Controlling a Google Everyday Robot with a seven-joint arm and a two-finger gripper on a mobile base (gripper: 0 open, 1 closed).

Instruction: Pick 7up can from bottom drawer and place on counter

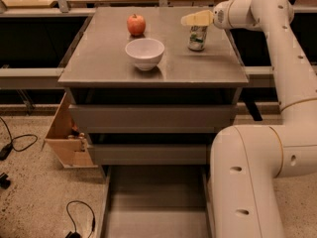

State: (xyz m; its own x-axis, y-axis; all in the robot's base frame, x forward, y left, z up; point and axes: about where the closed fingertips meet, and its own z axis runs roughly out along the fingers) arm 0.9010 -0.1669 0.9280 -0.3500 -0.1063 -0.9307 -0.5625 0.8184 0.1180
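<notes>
The 7up can (pixel 197 38) stands upright on the counter (pixel 109 58), at its back right. My gripper (pixel 196 19) is right over the can's top and hides it; I cannot tell whether it touches the can. The bottom drawer (pixel 156 202) is pulled out at the foot of the cabinet, and the part that shows holds nothing.
A white bowl (pixel 144 52) sits mid-counter and a red apple (pixel 136 25) behind it. My arm's thick lower link (pixel 247 182) stands at the drawer's right side. A wooden box (pixel 67 135) leans at the cabinet's left. Cables (pixel 79 217) lie on the floor.
</notes>
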